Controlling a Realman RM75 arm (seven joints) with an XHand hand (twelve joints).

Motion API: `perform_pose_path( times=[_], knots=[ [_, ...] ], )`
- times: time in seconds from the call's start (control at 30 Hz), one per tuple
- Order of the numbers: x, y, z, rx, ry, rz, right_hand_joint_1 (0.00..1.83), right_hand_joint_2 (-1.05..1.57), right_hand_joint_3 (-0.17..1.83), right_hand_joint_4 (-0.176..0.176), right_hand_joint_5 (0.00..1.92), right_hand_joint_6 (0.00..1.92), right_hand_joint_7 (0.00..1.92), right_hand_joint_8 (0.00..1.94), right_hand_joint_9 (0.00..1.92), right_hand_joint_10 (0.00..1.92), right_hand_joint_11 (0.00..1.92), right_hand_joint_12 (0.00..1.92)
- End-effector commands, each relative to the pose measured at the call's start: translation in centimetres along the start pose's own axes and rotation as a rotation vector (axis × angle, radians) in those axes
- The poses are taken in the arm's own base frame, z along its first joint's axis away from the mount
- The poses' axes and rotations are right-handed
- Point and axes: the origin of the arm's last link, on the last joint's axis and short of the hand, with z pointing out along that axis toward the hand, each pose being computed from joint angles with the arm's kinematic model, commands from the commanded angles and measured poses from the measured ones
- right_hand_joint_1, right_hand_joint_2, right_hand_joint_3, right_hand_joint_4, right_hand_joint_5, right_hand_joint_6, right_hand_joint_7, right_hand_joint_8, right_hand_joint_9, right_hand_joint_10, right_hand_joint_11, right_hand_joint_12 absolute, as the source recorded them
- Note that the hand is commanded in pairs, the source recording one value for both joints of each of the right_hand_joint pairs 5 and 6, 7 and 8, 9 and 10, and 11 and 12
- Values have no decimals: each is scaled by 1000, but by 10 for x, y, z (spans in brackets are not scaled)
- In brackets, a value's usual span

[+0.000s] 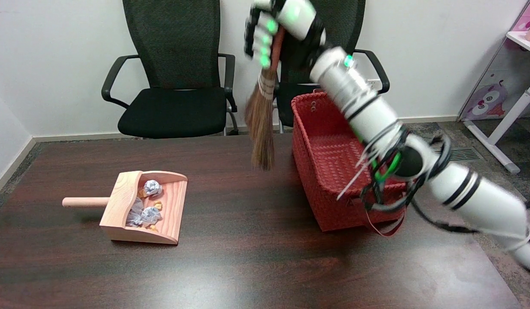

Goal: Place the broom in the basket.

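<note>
My right hand (pixel 261 36) is raised high at the top of the head view and grips the reddish handle of a small straw broom (pixel 260 120). The broom hangs bristles down, its tips in the air above the table, just left of the red woven basket (pixel 308 141). The basket stands on the table's right half, open at the top, and nothing shows inside it. My right forearm crosses over the basket's near right corner and hides part of its rim.
A wooden dustpan (pixel 119 201) holding crumpled paper scraps (pixel 151 188) lies on the dark table (pixel 248 266) at the left. Two black office chairs (pixel 179 86) stand behind the table. A white-and-pink shelf unit (pixel 505 86) is at the far right.
</note>
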Motion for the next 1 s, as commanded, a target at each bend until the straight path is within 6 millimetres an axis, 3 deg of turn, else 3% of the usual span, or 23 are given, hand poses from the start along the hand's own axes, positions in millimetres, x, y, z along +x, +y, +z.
perform_pose_path(
  times=[0.03,0.13,0.23,0.5,0.67,0.77,1.0],
  knots=[
    [13,-190,30,89,-178,94,626,1288,1424,18,1920,1920,1920,1920,1920,1920,1920,1920],
    [29,-200,24,73,-136,70,626,1290,1423,19,1920,1920,1920,1920,1920,1920,1920,1920],
    [46,-196,15,46,-85,55,627,1302,1414,20,1920,1920,1920,1920,1920,1920,1920,1920],
    [86,-142,-18,-8,74,-72,659,1323,1391,16,1920,1920,1920,1920,1920,1920,1920,1920],
    [112,-114,-36,-23,181,-282,692,1293,1384,11,1920,1920,1920,1920,1920,1920,1920,1920],
    [117,-100,-46,2,231,-437,706,1211,1478,7,1920,1920,1920,1920,1920,1920,1920,1920],
    [116,-66,-66,86,301,-501,707,1101,1621,5,1920,1920,1920,1920,1920,1920,1920,1920]
  ],
)
